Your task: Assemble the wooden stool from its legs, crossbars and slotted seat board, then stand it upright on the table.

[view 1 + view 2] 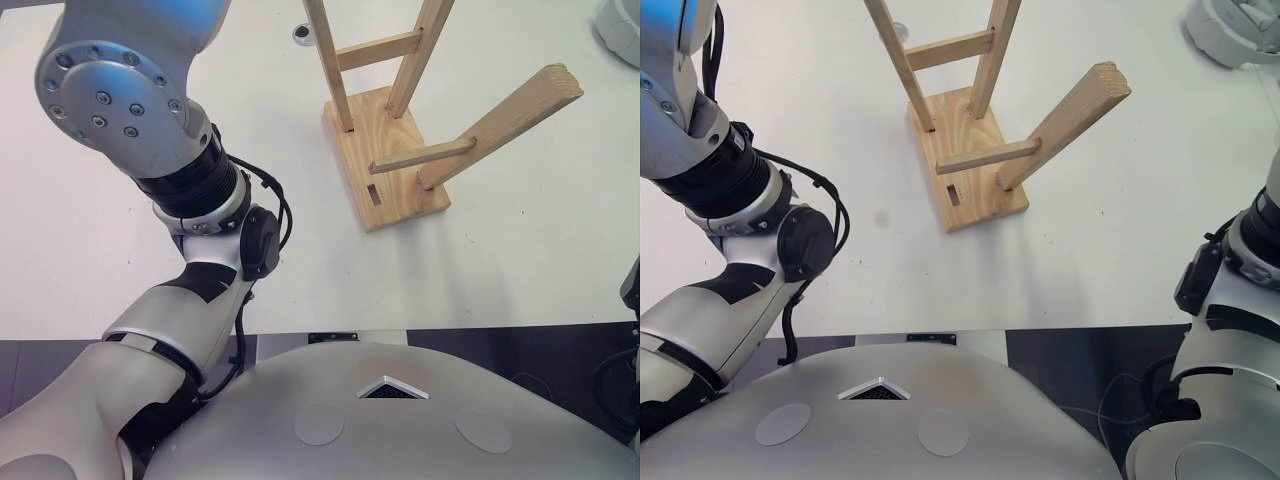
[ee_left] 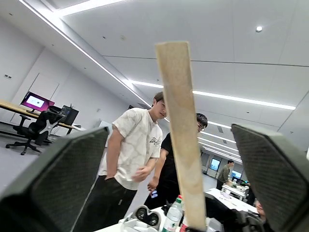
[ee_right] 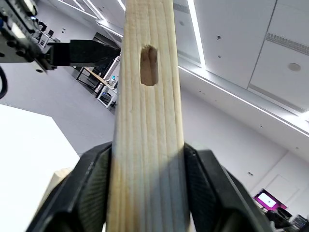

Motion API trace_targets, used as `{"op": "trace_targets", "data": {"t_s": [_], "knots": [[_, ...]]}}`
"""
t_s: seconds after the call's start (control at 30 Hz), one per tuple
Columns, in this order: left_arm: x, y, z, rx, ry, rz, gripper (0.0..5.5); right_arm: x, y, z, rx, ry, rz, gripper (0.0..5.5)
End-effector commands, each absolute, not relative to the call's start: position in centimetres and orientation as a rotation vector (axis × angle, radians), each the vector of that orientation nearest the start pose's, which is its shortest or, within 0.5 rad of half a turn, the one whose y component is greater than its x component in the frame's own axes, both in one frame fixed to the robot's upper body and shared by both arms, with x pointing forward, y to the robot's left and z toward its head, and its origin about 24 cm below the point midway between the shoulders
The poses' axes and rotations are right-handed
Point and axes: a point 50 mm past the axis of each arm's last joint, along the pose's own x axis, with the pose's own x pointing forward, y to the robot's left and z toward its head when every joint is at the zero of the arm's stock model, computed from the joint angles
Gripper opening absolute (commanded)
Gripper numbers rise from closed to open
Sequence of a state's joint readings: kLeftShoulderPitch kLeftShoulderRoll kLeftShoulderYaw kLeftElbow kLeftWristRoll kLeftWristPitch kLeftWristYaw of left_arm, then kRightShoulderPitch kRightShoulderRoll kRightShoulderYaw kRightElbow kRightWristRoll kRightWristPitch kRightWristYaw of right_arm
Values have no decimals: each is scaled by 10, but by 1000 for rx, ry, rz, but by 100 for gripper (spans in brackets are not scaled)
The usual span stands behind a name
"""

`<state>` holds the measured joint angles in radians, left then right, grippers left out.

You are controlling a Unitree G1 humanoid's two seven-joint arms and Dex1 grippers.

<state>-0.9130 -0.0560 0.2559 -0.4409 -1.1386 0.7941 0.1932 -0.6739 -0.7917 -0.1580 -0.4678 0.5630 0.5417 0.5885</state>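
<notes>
White table [image 1: 520, 260], open office room behind. Pale pine slotted seat board [image 1: 397, 203] lies flat at far centre. Two upright pine legs [image 1: 420, 55] stand in its far end, joined by a thin pine crossbar [image 1: 378, 50]. A third, tilted pine leg [image 1: 500, 125] leans right from the near end, with a short crossbar stub [image 1: 420, 157] jutting left from it. One empty slot [image 1: 374, 194] sits at near left. Right gripper [image 3: 149, 154] is clamped tight on a mortised leg [image 3: 147, 111]. Left gripper [image 2: 170, 129] is spread wide, with that same leg [image 2: 178, 121] between its pads and clear of both.
</notes>
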Motion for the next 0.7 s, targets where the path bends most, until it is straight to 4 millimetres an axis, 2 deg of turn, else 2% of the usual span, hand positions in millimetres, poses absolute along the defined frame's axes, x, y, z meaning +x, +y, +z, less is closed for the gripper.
{"op": "trace_targets", "data": {"t_s": [0.03, 0.07, 0.17, 0.27, 0.7], "knots": [[261, 82, 318, -784, -381, -878, 466, 250, -165, 301, -465, -485, 850, 209], [258, 75, 319, -798, -380, -878, 466, 250, -163, 299, -465, -479, 868, 209], [251, 63, 322, -833, -382, -879, 419, 249, -162, 296, -467, -476, 889, 209], [248, 61, 323, -876, -381, -880, 351, 248, -161, 293, -479, -464, 907, 209], [246, 62, 320, -929, -354, -849, 123, 250, -168, 283, -490, -427, 906, 209]]}}
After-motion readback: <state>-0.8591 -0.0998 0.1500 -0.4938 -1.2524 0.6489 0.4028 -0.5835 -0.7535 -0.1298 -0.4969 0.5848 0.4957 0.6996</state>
